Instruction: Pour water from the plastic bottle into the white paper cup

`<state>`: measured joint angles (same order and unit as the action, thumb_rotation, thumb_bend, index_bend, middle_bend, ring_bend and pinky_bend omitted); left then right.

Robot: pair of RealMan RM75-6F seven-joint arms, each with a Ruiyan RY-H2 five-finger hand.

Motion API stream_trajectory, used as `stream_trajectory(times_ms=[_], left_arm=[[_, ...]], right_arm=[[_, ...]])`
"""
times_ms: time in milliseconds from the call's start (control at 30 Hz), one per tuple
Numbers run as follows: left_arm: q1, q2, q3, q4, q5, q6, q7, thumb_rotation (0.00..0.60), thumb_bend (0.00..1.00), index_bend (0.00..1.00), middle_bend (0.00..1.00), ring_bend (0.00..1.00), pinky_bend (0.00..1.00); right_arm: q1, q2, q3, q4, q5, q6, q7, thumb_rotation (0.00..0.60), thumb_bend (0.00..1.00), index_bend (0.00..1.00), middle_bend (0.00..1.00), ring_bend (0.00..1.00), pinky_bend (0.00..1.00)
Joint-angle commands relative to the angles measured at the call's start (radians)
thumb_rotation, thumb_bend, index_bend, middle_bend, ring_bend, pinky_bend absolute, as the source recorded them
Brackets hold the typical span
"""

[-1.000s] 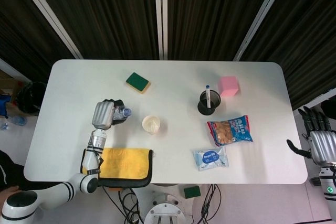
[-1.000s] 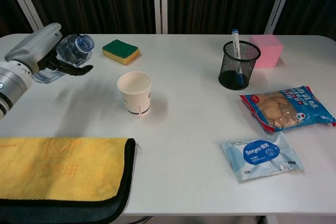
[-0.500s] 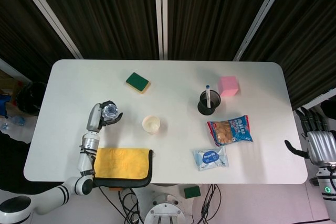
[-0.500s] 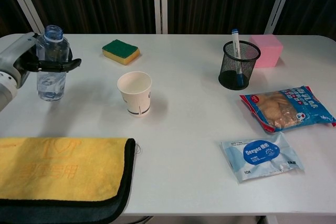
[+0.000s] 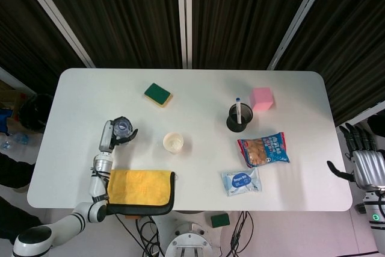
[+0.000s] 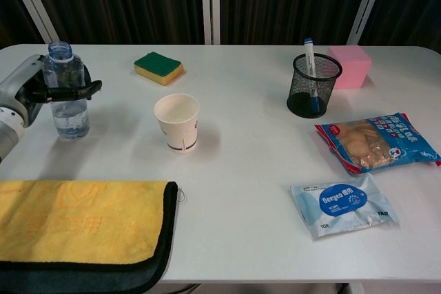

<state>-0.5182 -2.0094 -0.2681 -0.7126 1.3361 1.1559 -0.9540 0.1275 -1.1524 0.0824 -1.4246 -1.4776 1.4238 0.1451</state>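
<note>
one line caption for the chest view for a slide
Left hand holds an upright, uncapped plastic bottle beside the white paper cup.

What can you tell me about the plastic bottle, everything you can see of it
The plastic bottle is clear, ribbed, uncapped, with a little water in the bottom. It stands upright on the white table, near its left edge, left of the white paper cup. The left hand grips it around the upper body.

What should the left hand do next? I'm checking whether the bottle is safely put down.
Probably open the fingers and draw back. The plastic bottle stands upright on the table, seemingly on its base, left of the white paper cup, with the left hand wrapped round it.
</note>
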Motion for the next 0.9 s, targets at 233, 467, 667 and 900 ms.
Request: stream_trajectory(times_ms=[233, 467, 667, 900], left_arm=[[-0.006, -0.011, 0.003, 0.033, 0.007, 0.000, -0.044, 0.600, 0.26, 0.52, 0.52, 0.40, 0.41], [-0.005, -0.013, 0.011, 0.051, 0.013, -0.004, -0.070, 0.600, 0.26, 0.45, 0.47, 0.38, 0.41], [-0.002, -0.003, 0.023, 0.053, 0.026, 0.003, -0.093, 0.600, 0.25, 0.20, 0.38, 0.31, 0.37], [0.006, 0.010, 0.038, 0.046, 0.035, -0.002, -0.115, 0.600, 0.21, 0.02, 0.21, 0.15, 0.27]], right_arm=[[0.001, 0.000, -0.001, -0.001, 0.002, -0.004, -0.003, 0.540, 0.24, 0.00, 0.00, 0.00, 0.00], [0.002, 0.001, 0.000, -0.002, 0.004, -0.007, -0.005, 0.539, 0.24, 0.00, 0.00, 0.00, 0.00], [0.003, 0.002, 0.001, -0.004, 0.004, -0.006, -0.007, 0.542, 0.24, 0.00, 0.00, 0.00, 0.00], [0.002, 0.002, 0.002, -0.006, 0.003, -0.002, -0.007, 0.539, 0.24, 0.00, 0.00, 0.00, 0.00]])
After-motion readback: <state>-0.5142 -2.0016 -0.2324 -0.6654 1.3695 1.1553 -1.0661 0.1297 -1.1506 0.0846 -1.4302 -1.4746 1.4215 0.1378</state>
